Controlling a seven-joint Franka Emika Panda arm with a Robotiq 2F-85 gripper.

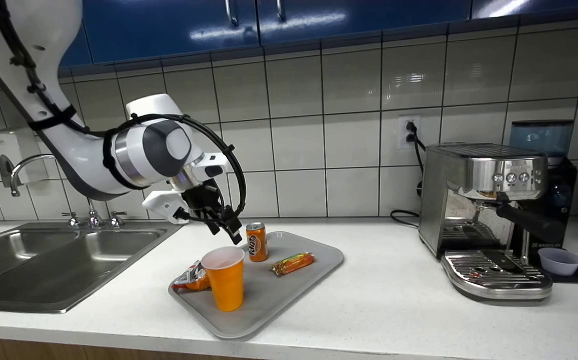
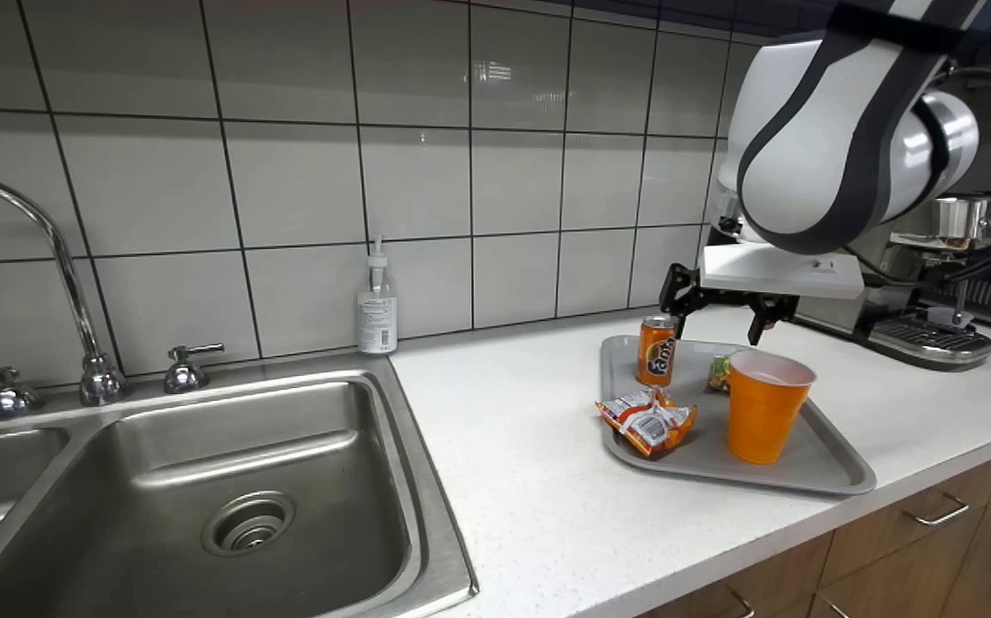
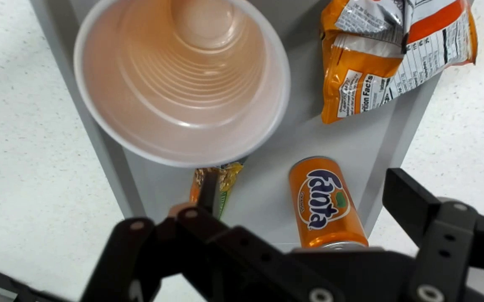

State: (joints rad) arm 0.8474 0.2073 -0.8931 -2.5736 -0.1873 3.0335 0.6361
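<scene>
My gripper [image 1: 226, 234] [image 2: 717, 330] [image 3: 307, 193] is open and empty, above a grey tray [image 1: 273, 295] [image 2: 830, 468] [image 3: 267, 197]. An orange Fanta can [image 1: 257, 242] [image 2: 656, 352] [image 3: 325, 201] stands upright on the tray. In the wrist view it shows between the fingers, its top partly hidden by the gripper. An orange cup [image 1: 226, 282] [image 2: 765, 412] [image 3: 183, 105] with a pale inside stands upright near the tray's front. A crumpled orange snack bag [image 1: 196, 280] [image 2: 649, 421] [image 3: 363, 75] and a wrapped bar [image 1: 293, 263] [image 2: 719, 374] [image 3: 229, 176] lie there too.
The tray rests on a white counter [image 1: 369, 290]. A steel sink [image 1: 118, 266] [image 2: 426, 481] with a faucet [image 2: 40, 232] is on one side. A coffee machine [image 1: 434, 200] [image 2: 928, 335] is on the opposite side. A soap bottle [image 2: 377, 309] stands by the wall. Blue cabinets [image 1: 168, 30] hang above.
</scene>
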